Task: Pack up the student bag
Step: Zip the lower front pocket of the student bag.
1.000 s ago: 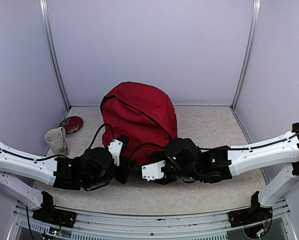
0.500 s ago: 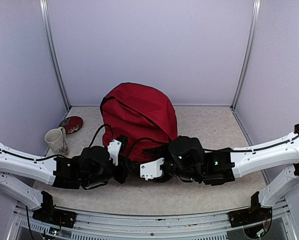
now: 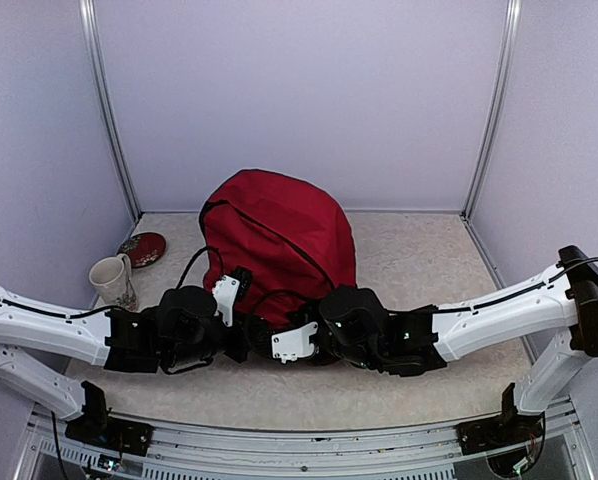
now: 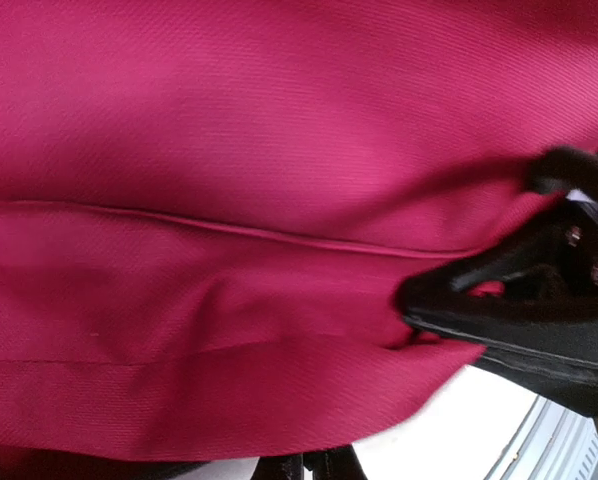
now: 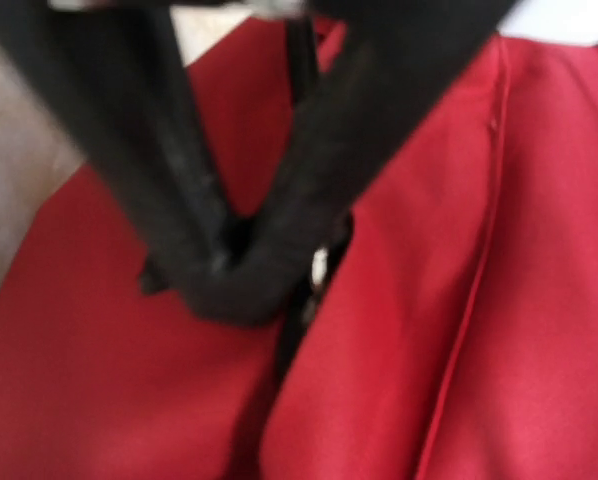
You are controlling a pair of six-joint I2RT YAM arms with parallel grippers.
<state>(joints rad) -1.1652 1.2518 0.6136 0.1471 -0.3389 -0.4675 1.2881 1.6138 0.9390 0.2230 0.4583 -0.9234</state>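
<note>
Top external, near to far. Finds both arms reaching inward from the near edge to meet low on the front of the student bag [image 3: 279, 235]. Reads left gripper [image 4: 419, 305], by the left wrist view, as pinching a fold of the red fabric.

Marks the change at right gripper [image 5: 229, 272]: spread a second ago, now pressed together, and carried leftward and in against the bag. Places its fingers at the black zipper line [image 5: 299, 100]. Cannot confirm a pull tab between them through the blur.

Judges this a two-handed zipper step: fabric held taut on the left, a pull about to start on the right. Cannot say whether for opening or closing.

Farther back, sets the bag upright mid-table [image 3: 419, 250], bulging, with no open mouth in view. Logs a mug [image 3: 111, 278] and a dark red dish [image 3: 142, 249] off to the left, apart from the bag.
</note>
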